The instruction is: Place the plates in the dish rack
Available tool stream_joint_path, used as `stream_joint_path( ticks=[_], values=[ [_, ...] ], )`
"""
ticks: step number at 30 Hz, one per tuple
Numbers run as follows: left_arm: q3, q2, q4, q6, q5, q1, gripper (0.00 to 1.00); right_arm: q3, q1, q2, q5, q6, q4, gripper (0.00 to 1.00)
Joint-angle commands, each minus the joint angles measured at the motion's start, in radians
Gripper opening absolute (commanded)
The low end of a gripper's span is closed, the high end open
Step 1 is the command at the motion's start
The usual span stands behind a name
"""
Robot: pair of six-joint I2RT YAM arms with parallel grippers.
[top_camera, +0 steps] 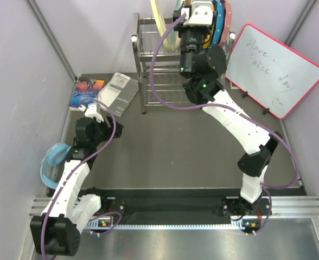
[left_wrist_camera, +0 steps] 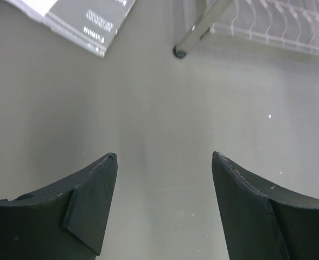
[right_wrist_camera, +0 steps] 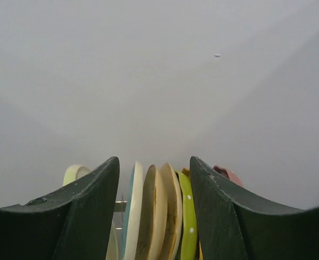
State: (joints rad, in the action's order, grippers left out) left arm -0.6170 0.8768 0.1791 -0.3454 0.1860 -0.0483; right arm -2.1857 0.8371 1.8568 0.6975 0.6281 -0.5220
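Dark grey desk [top_camera: 176, 146] lies bare between the arm bases and the tall silver wire dish rack [top_camera: 170, 86]: the widest lane. Left gripper [left_wrist_camera: 165, 160] spread, nothing between its jaws; grey booklet [left_wrist_camera: 83, 21] and rack leg [left_wrist_camera: 195, 33] ahead. Right gripper [right_wrist_camera: 154, 162] spread over the top tier, straddling packed upright cream plates [right_wrist_camera: 151, 216] and a green dotted plate [right_wrist_camera: 188, 222]; the gaps look too thin for a finger, view tight. Red-framed whiteboard [top_camera: 273, 70] hems the rack's right side.
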Motion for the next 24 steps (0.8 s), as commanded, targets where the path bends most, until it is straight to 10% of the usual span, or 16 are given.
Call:
stream_joint_path(
  ticks=[1, 20, 24],
  values=[
    [-0.081, -0.001, 0.002, 0.029, -0.008, 0.004, 0.75, 0.010, 0.014, -0.053, 0.013, 0.030, -0.038, 0.55],
    [-0.381, 0.065, -0.100, 0.235, 0.093, 0.004, 0.74, 0.334, -0.078, -0.426, -0.113, -0.080, 0.230, 0.72],
    [-0.525, 0.204, -0.231, 0.174, 0.171, 0.004, 0.29, 0.369, -0.101, -0.469, -0.242, -0.223, 0.474, 0.79]
  ],
)
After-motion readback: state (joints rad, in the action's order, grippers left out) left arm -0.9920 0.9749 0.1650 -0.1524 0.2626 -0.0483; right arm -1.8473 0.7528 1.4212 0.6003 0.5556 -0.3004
